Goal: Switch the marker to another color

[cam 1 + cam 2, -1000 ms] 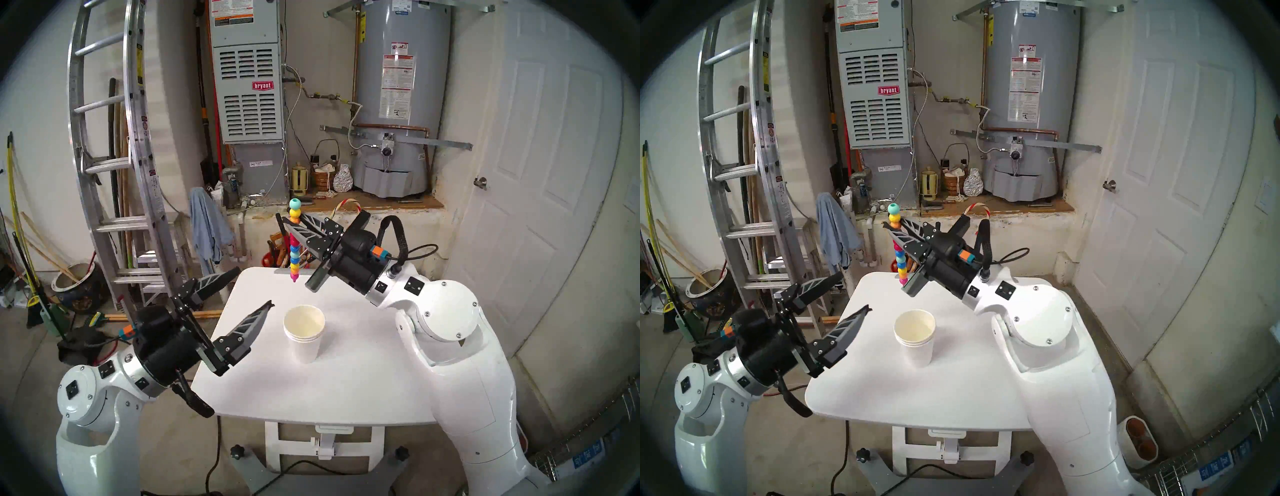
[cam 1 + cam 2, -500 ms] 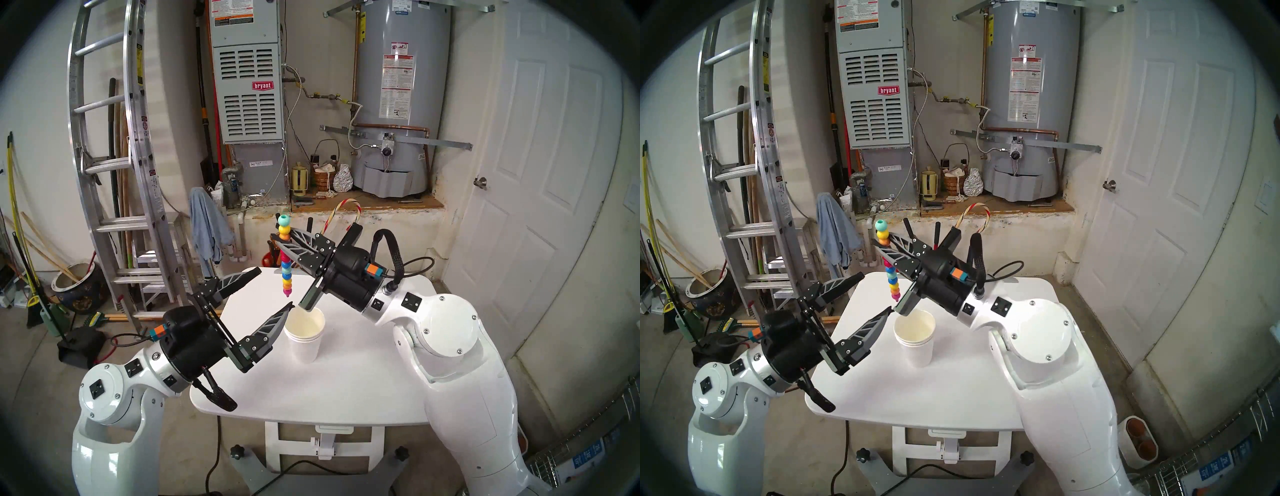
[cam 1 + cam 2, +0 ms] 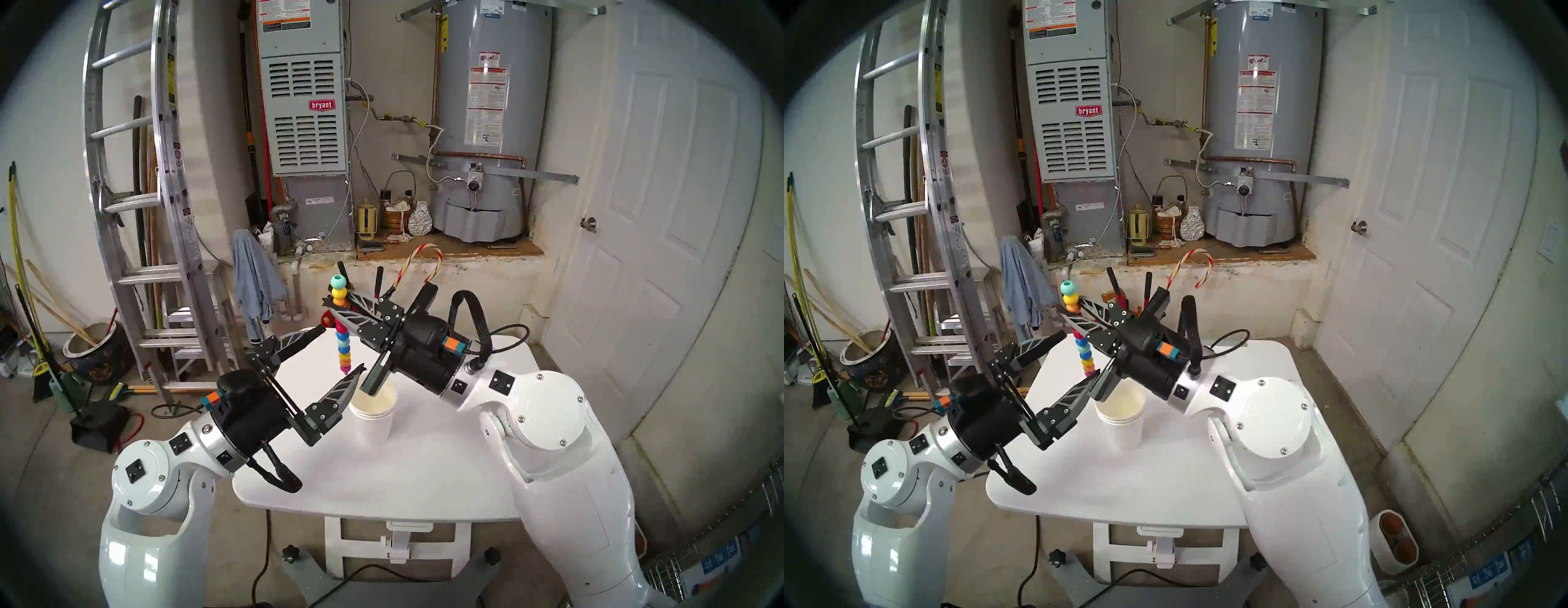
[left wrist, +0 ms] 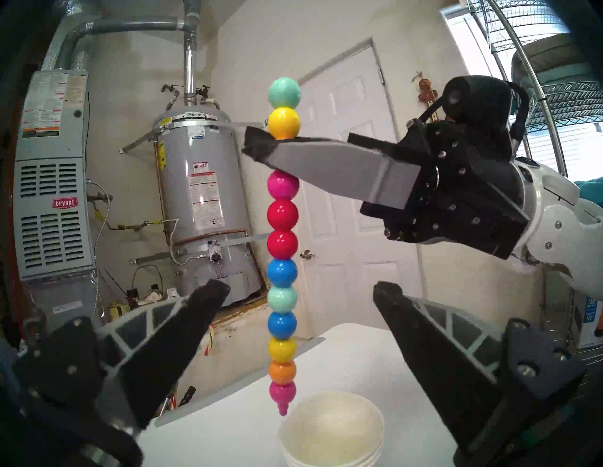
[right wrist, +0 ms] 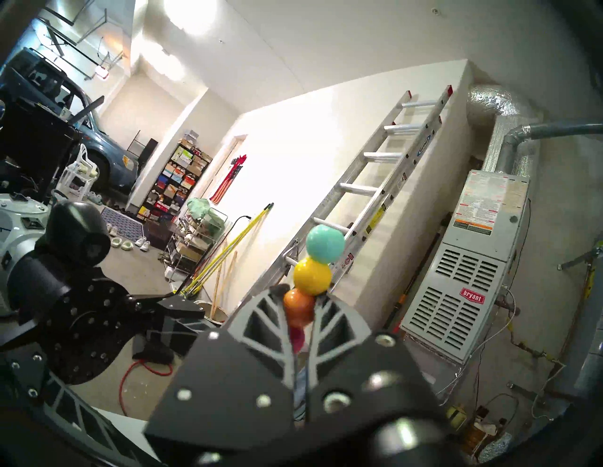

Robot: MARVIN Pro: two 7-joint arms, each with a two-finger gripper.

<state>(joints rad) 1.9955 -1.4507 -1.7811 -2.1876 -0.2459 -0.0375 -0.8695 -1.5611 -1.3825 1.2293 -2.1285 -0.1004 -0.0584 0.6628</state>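
Right claw [image 3: 335,306] was clamped on the upright marker [image 4: 282,248] near its orange bead above the cup [image 3: 373,418] on the counter [image 3: 424,467], left claw [image 4: 301,293] gaped wide and empty around its lower beads; judged: close squarely on the pink tip bead, pull straight down.

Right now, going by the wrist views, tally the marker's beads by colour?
Marker, top to tip:
teal beads: 2
yellow beads: 2
orange beads: 2 (one clamped in the right gripper, seen only from the right wrist)
pink beads: 2
red beads: 2
blue beads: 2
Total: 12
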